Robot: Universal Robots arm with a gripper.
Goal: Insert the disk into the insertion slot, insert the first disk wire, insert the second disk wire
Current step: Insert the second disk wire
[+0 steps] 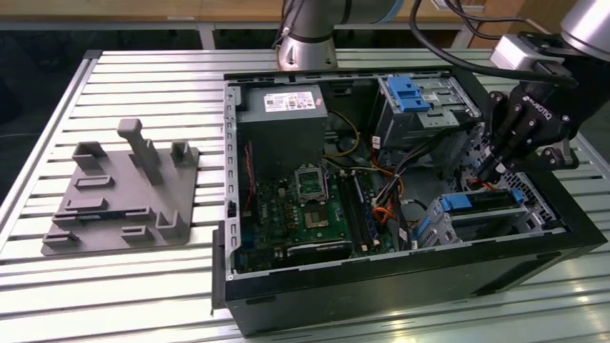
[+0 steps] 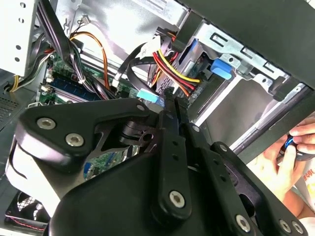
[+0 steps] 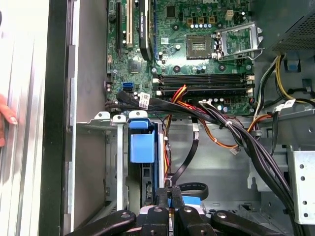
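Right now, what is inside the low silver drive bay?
A bright blue plastic carrier sits in the low silver sheet-metal drive bay. The drive itself is hidden by the carrier and the black claw, shut just above it.

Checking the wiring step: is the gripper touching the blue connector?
Touching. In the second wrist view, the gripper's closed fingers pinch the light blue connector at their tips, beside the drive bay.

Exterior view: set high and well back, looking down at the open black computer case (image 1: pixel 401 236) on the slatted metal table (image 1: pixel 143 286), with the black gripper (image 1: pixel 491 171) over the case's right-hand end.
First wrist view: close behind the gripper (image 3: pixel 170 194), facing along its fingers onto the green motherboard (image 3: pixel 197 44).
Second wrist view: closer, looking across the gripper (image 2: pixel 170 98).
Both wrist views share the blue-railed drive bay (image 3: pixel 140 147) just beyond the fingertips.
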